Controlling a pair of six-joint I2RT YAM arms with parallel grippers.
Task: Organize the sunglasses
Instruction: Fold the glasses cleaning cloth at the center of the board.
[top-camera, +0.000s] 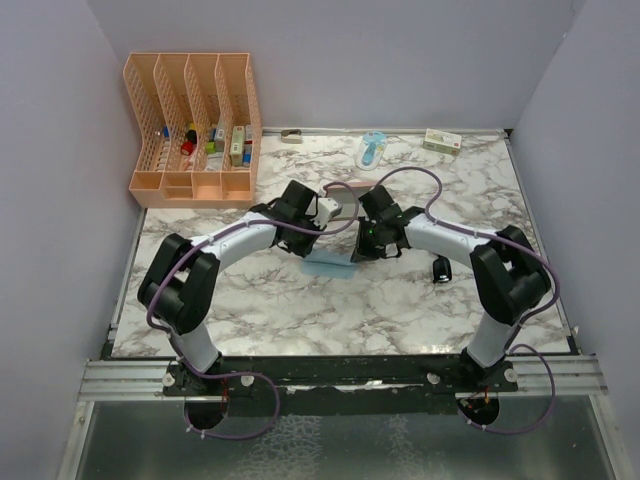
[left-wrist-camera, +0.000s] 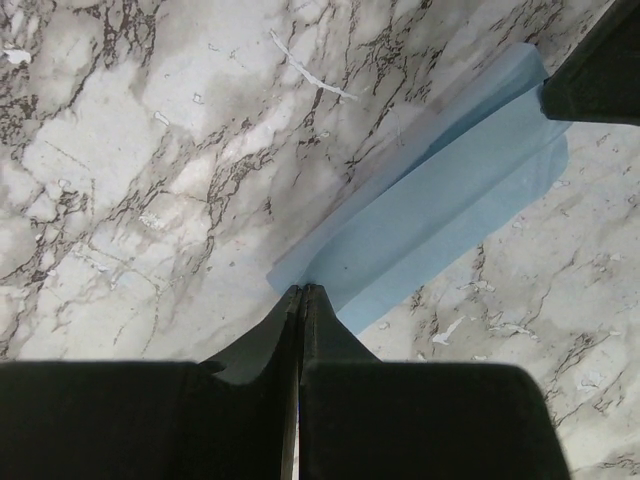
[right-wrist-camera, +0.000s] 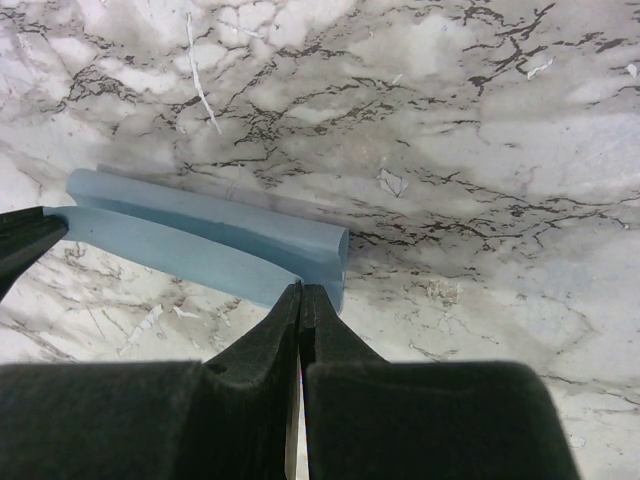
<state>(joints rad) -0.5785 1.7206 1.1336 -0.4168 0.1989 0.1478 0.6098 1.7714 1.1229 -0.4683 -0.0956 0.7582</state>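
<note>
Both arms are meeting mid-table over the blue cloth (top-camera: 326, 266). The left jaws are pressing tight together, pinching one end of it, and the right jaws are pinching the other end, with the cloth folded lengthwise between them. The sunglasses (top-camera: 440, 268) are lying on the table (top-camera: 300, 310) at the cloth's 3 o'clock, just beside the right arm (top-camera: 450, 240).
</note>
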